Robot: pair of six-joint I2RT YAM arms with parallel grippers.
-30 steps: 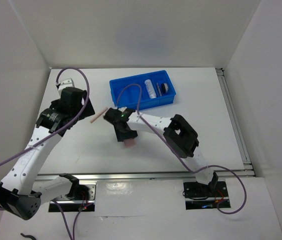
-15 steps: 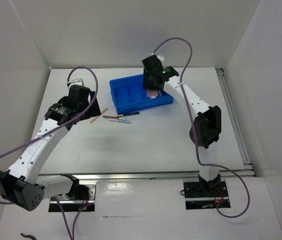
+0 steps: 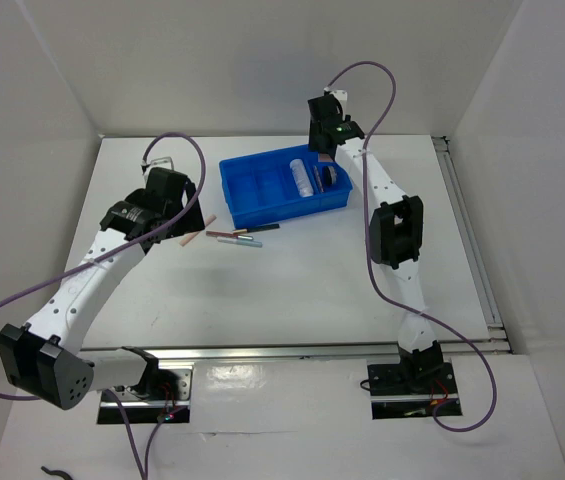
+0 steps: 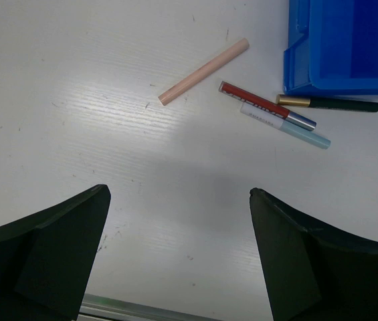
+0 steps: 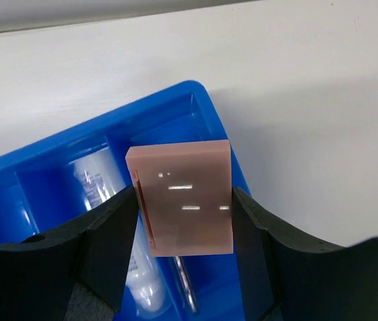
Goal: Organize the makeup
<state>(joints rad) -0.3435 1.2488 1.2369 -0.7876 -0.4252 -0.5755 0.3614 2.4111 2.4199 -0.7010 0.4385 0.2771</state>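
The right end effector [image 5: 183,204] is clenched on the pink square [image 5: 183,180], gripping it by two opposite sides and holding it in the air above the right end of the blue tray [image 3: 292,214], over that tray's far wall. The tray sits toward the far edge of the table [image 3: 292,290], roughly midway along it. A clear-white tube [image 3: 302,178] lies in one of its right-hand compartments, and a round compact [image 3: 330,176] lies in the compartment at the right end. The left end effector [image 4: 178,194] is released, its jaws spread wide with nothing between them, hanging above bare table in the left half. Ahead of it, off the tray's near left corner, lie four loose sticks. The pink pencil [image 4: 203,71] lies apart toward the left edge. The red pencil [image 4: 252,101] and light blue pencil [image 4: 286,125] are side by side and touching. The dark pencil [image 4: 329,103] lies just beside the tray's near wall.
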